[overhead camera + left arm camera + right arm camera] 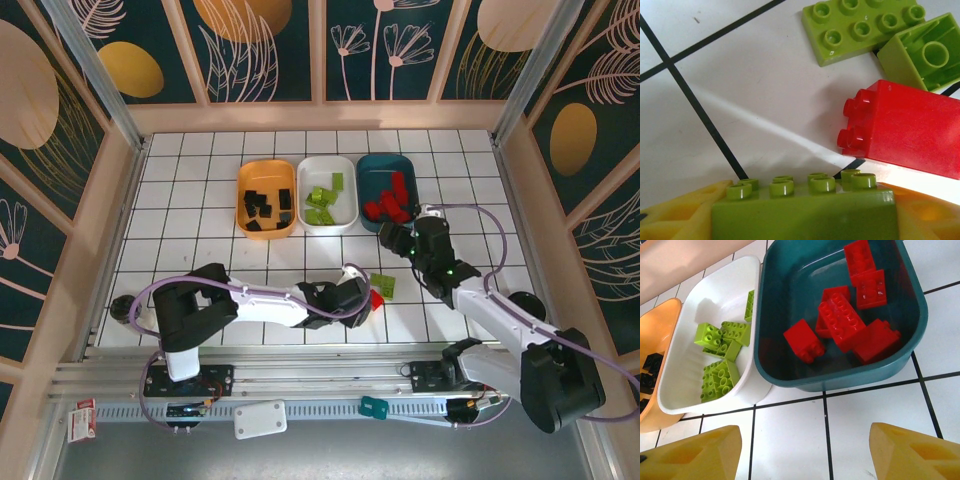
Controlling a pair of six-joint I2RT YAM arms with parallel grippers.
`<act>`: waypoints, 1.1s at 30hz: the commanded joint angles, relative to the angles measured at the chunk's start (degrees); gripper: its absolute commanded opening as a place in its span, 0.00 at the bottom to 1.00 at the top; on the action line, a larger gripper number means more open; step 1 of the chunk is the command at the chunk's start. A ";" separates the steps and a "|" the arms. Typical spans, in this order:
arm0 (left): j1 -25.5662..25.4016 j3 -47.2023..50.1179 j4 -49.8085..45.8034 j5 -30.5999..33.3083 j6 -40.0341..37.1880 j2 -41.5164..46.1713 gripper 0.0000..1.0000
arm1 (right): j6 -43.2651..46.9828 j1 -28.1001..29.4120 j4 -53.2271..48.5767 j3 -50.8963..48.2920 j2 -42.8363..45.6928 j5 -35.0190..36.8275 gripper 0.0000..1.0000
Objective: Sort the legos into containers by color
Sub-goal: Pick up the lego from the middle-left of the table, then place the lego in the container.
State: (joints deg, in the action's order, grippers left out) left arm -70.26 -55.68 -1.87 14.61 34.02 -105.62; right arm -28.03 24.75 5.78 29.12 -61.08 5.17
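The left gripper (360,296) clamps a green brick (800,215) — a red brick (905,127) just ahead-right could be knocked if the lift swings. The right gripper (805,455) hangs spread wide, empty — teal tray (921,315) just ahead.

Overhead from behind, wrists close, teal tray (372,172) (790,285) by the right one only
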 commanded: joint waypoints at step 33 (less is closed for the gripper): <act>20.53 -13.32 -1.30 -11.31 -3.94 12.22 0.44 | -3.00 0.56 -4.17 -4.21 11.07 3.12 0.69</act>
State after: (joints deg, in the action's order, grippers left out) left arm -52.71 -63.53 -4.14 8.71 32.62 -89.65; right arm -30.39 24.82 3.01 26.13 -51.64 6.63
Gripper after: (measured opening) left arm 0.611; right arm 0.687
